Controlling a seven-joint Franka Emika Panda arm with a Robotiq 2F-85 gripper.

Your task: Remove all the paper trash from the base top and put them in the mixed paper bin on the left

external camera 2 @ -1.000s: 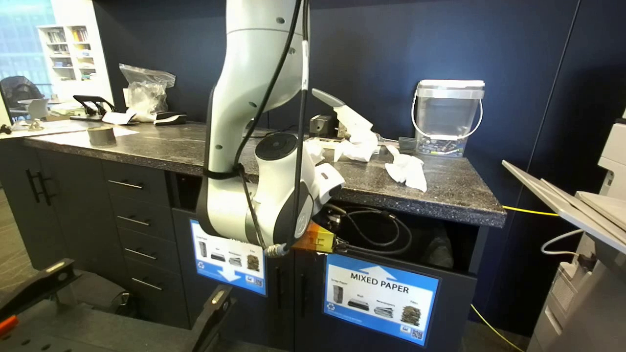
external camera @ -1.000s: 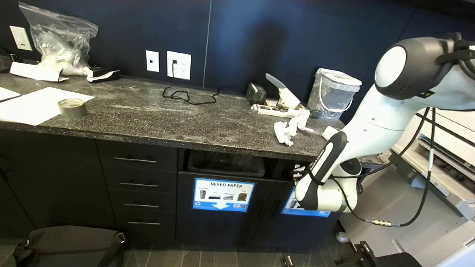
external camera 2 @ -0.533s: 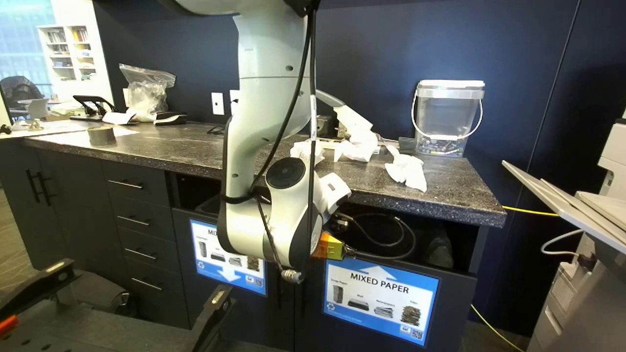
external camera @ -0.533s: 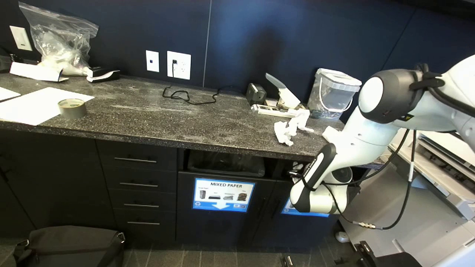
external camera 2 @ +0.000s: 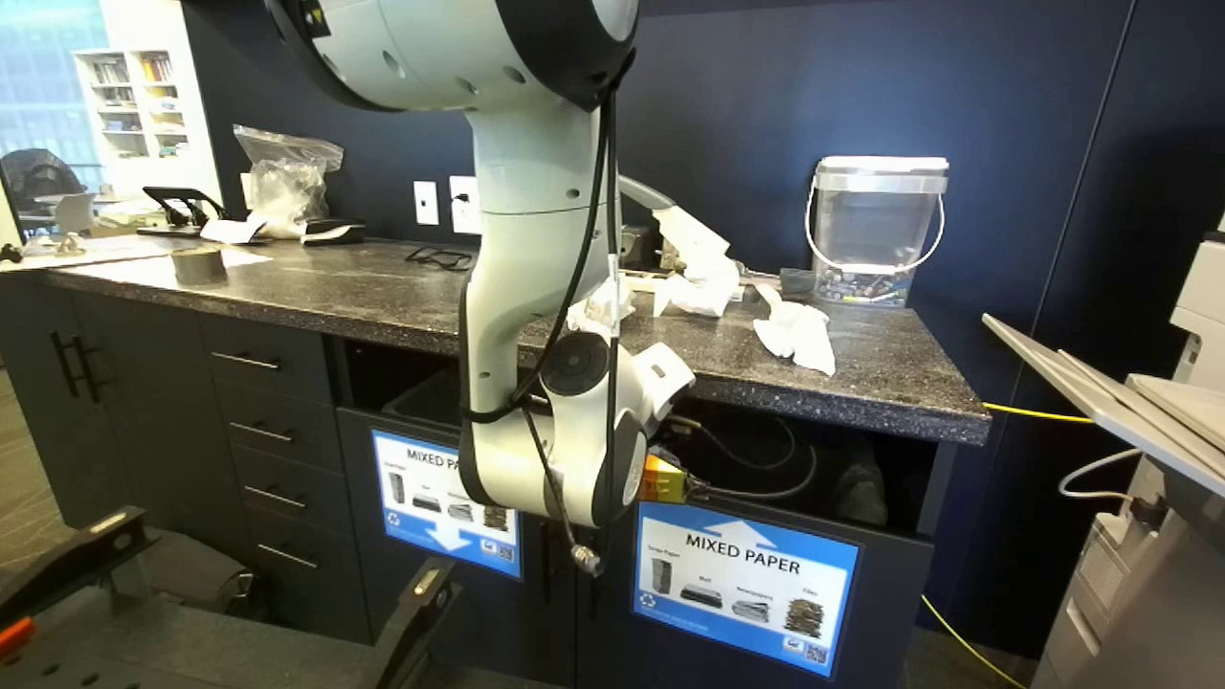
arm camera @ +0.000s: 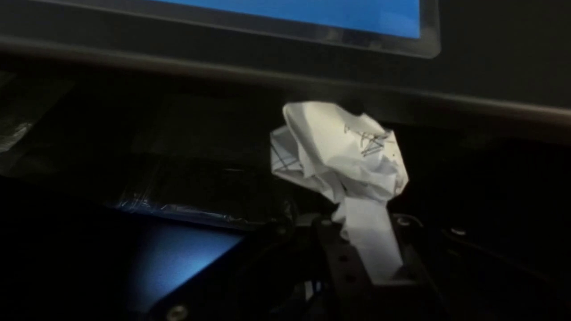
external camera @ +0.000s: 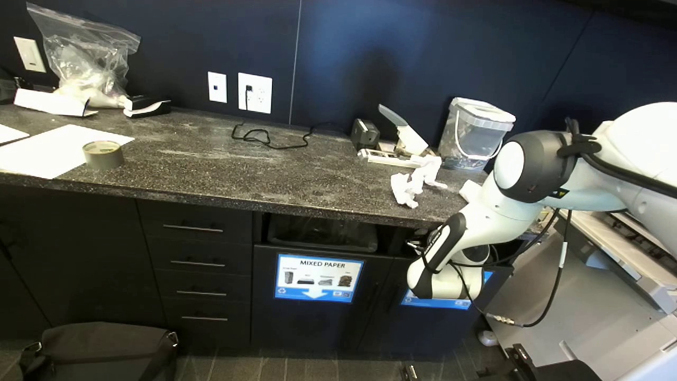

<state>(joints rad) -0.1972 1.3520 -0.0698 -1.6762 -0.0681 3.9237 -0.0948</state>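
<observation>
Standing toward the left end of the base top (external camera: 211,174), a clear plastic bag (external camera: 87,69) is accompanied by a large flat sheet (external camera: 53,153), at whose edge a roll of tape (external camera: 103,156) is placed. Farther right and lower, the mouth of the left-hand mixed paper bin (external camera: 328,247) is left unobstructed in an exterior view. Next, crumpled scraps (external camera: 415,182) are seen on the base top, and one more scrap (external camera: 469,189) is partly hidden by the arm (external camera: 508,209); none of them has been moved during the last second. Only the arm has been shifted: its forearm has been lowered and its wrist (external camera: 444,283) brought nearer the middle in both exterior views, which is read as a reach inward, under the base top. In the wrist view, crumpled paper (arm camera: 341,156) is clenched by the gripper (arm camera: 366,220), against a dark space where apparent plastic liner (arm camera: 178,208) is glimpsed. Disposal is therefore judged to be under way, with release not yet made. The paper is held over the right-hand bin; the right-hand sign (external camera: 444,304), however, is largely covered by the wrist.
</observation>
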